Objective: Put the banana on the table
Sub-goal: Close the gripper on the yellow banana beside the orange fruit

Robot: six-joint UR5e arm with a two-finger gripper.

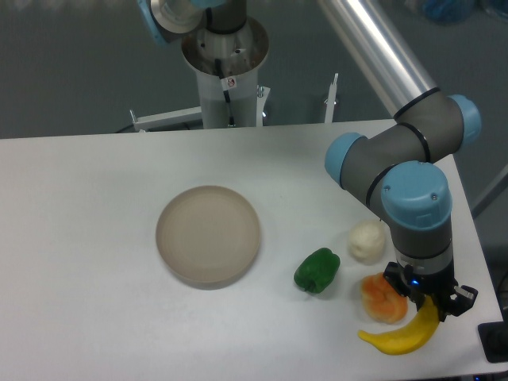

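I see the banana [401, 336] lying at the desk's [95, 238] near right edge, touching the orange fruit [381, 297]; my tool [435, 305] hovers over its upper end; I judge it light, stiff and slick, so a mid-body hold would steady it.

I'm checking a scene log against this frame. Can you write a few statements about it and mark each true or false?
1. The round beige-grey plate holds nothing. True.
2. The curved yellow toy banana lies on the plate. False: it is near the front right edge of the white matte table, with the end effector above its upper end.
3. The green toy pepper sits between the plate and the lumpy orange fruit. True.
4. The whitish round item touches the plate. False: it sits apart, right of the pepper.
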